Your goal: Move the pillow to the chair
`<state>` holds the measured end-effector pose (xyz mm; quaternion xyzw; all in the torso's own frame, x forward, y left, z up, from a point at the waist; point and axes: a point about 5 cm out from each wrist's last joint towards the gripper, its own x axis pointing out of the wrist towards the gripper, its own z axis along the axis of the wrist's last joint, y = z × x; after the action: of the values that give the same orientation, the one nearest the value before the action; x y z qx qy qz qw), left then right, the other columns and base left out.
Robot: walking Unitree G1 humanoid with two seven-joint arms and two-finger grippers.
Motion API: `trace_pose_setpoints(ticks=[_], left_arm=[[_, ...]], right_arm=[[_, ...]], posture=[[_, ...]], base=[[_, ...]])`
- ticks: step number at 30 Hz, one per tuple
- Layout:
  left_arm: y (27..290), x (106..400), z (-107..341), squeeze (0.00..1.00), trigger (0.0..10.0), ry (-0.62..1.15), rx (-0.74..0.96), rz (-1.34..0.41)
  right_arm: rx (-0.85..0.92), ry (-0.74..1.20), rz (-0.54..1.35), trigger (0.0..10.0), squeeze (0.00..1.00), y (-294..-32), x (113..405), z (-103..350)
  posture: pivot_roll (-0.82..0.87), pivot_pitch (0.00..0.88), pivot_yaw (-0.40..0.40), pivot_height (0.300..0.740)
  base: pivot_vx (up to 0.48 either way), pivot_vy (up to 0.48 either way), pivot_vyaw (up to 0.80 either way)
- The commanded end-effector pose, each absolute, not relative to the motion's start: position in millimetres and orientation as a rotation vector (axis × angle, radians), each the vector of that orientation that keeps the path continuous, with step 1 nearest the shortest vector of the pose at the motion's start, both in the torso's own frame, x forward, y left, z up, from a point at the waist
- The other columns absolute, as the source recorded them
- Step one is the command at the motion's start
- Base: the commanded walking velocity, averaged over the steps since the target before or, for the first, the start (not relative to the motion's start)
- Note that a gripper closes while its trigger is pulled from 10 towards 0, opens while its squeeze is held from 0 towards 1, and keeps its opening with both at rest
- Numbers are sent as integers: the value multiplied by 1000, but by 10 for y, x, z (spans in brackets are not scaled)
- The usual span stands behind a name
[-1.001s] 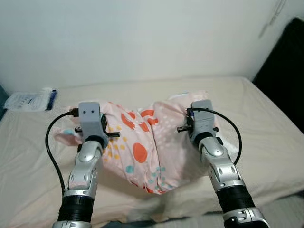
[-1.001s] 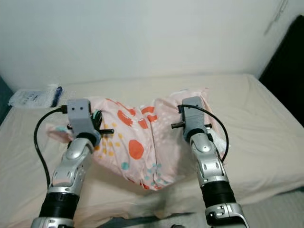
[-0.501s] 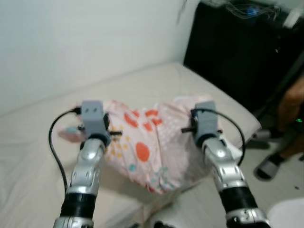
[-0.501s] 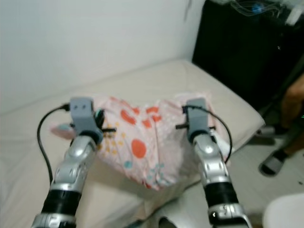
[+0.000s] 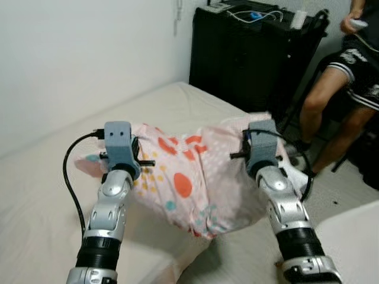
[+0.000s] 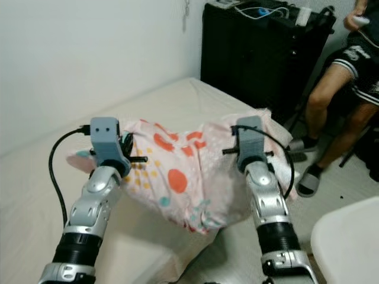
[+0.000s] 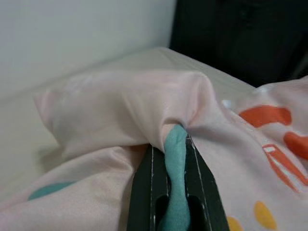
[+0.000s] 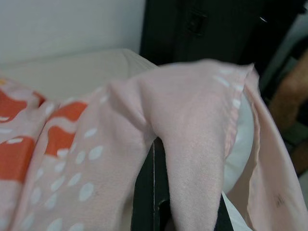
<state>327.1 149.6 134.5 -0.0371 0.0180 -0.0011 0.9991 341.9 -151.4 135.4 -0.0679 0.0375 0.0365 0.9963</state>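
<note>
I have the pink patterned pillow (image 5: 189,180) slung between both arms above the beige bed (image 5: 41,195), the left gripper (image 5: 135,158) at its left end and the right gripper (image 5: 246,152) at its right end, with the middle sagging down. Ahead stands a black cabinet (image 5: 249,59) against the white wall (image 5: 83,53). A seated person (image 5: 346,77) is on my right, near a white rounded surface (image 5: 355,236) at the lower right corner.

Silver jointed arms, grey wrist housings (image 5: 118,142), looping black cables (image 5: 70,177).
</note>
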Motion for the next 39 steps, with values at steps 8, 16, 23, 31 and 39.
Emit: trace_pose_setpoints(ticks=[8,16,23,31,39], left_arm=[[1449,3279,1406,0,10000,8,-72,-19],[1435,3269,1387,0,10000,15,-75,-20],[1424,3262,1383,0,10000,19,-76,-23],[1420,3255,1369,0,10000,25,-75,-23],[1437,3259,1370,0,10000,27,-71,-20]], right_arm=[[-136,63,103,10000,0,-1460,3402,1365],[-136,69,100,10000,0,-1463,3392,1360],[-137,77,96,10000,0,-1460,3386,1339],[-135,82,98,10000,0,-1433,3387,1325],[-132,83,95,10000,0,-1430,3387,1323]], posture=[[10,53,-4,740],[8,63,-2,740],[12,71,-1,740],[20,72,-1,740],[21,72,4,740]], base=[[0,0,-800],[0,0,-800],[0,0,-800],[0,0,-800],[0,0,-800]])
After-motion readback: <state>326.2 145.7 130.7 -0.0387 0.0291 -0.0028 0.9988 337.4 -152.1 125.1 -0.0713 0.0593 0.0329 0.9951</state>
